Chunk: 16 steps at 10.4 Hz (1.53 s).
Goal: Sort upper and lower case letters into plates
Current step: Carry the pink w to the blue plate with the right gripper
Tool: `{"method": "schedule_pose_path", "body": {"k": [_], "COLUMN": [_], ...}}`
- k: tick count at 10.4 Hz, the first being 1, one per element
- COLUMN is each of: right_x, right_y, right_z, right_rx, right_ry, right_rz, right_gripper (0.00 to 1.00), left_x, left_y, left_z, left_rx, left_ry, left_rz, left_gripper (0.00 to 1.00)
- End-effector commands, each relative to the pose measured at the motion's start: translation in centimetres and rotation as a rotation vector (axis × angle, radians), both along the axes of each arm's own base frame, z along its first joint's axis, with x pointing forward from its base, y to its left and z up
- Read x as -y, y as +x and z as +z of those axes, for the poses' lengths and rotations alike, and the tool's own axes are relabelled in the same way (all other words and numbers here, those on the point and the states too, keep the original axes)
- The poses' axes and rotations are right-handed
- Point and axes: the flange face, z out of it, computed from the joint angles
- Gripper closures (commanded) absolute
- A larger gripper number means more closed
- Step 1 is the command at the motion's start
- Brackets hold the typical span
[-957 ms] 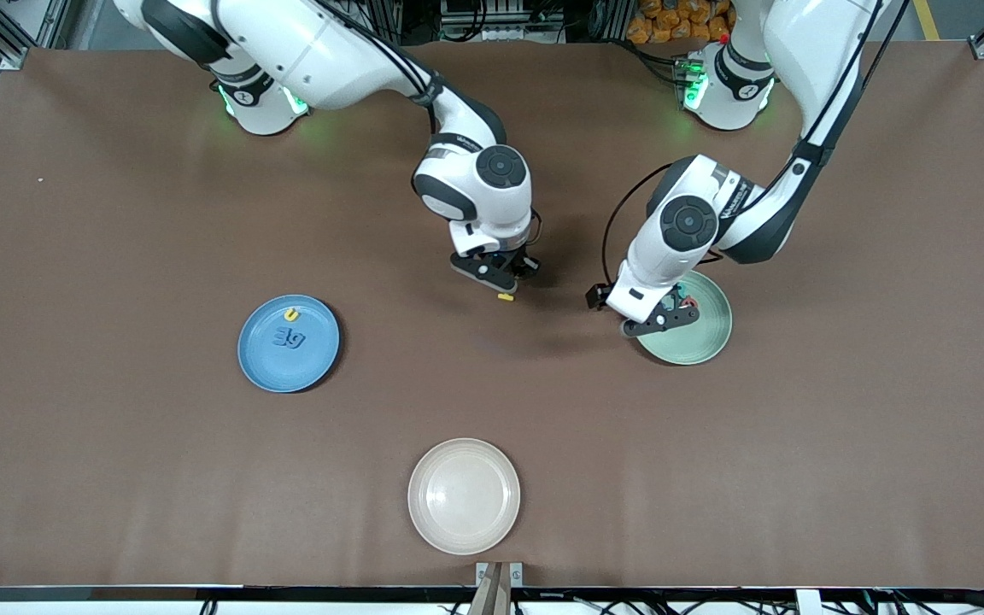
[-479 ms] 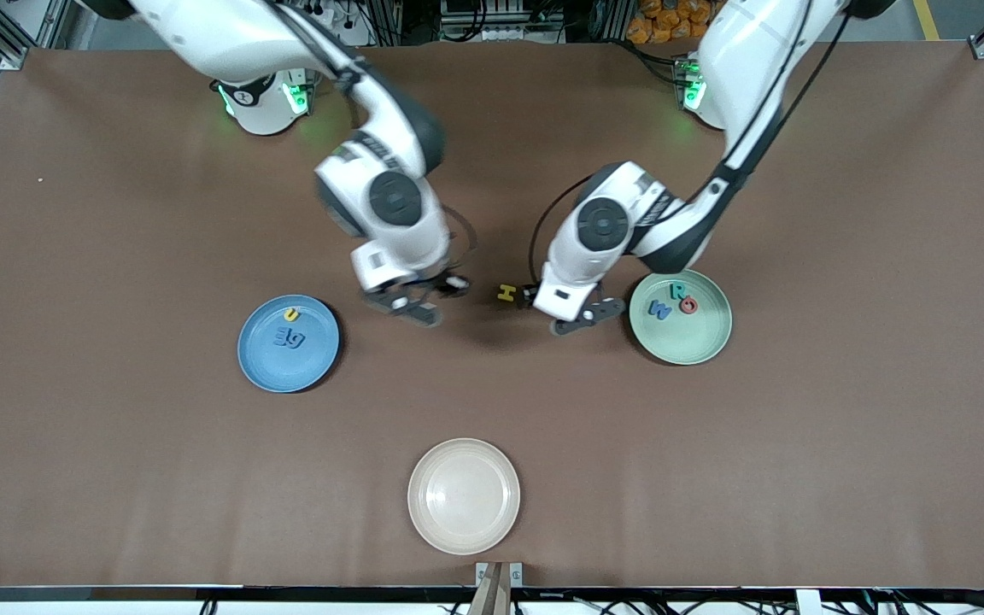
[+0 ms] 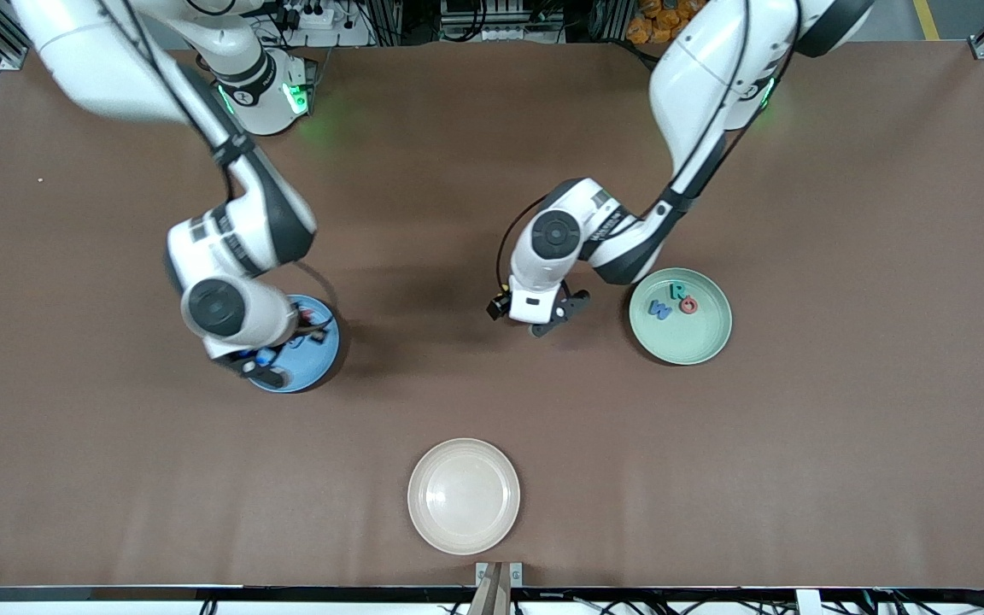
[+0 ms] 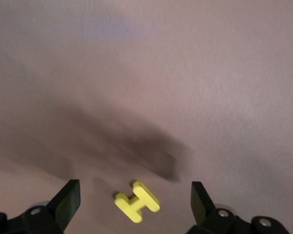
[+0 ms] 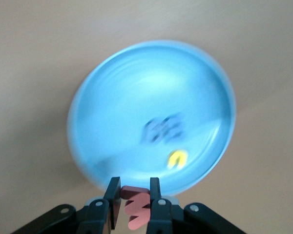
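Two letters in play | right gripper (image 5: 133,207) pinches red letter (image 5: 136,208) over blue plate (image 3: 321,363) | left gripper (image 4: 134,204) spread over yellow H (image 4: 136,201) on tabletop (image 3: 492,410) beside green plate (image 3: 697,346) | H probably light, stiff; grip its crossbar.

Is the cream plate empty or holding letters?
Empty. The front view shows the cream plate bare, while letters lie in the green plate.
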Motion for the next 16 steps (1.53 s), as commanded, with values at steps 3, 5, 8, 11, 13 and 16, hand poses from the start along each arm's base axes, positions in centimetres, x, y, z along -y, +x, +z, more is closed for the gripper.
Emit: {"method": "schedule_pose_path", "body": {"k": [3, 5, 8, 11, 13, 16], "right_x": [2.8, 2.3, 1.4, 0.9, 0.7, 2.1], "right_y": [1.6, 1.7, 1.4, -0.6, -1.7, -4.0], "right_z": [-4.5, -2.0, 5.0, 15.1, 20.7, 28.0], "right_rx": [0.054, 0.082, 0.128, 0.161, 0.238, 0.321], "right_ry": [0.033, 0.037, 0.064, 0.123, 0.146, 0.154], "right_rz": [-0.02, -0.022, -0.025, -0.016, -0.013, 0.145], "right_gripper": [0.96, 0.46, 0.25, 0.0, 0.0, 0.0], "left_x": [1.4, 1.3, 1.9, 2.1, 2.1, 2.5], "left_y": [-0.9, -0.9, -1.2, -1.4, -1.3, -1.8], "left_z": [-2.2, -2.9, -2.7, -2.7, -2.5, -2.5], "left_rx": [-0.005, -0.023, -0.018, -0.028, -0.035, -0.035], "left_ry": [0.052, 0.058, 0.058, 0.061, 0.066, 0.073], "left_rz": [0.134, 0.202, 0.213, 0.28, 0.365, 0.393], "left_gripper": [0.0, 0.0, 0.0, 0.0, 0.0, 0.05]}}
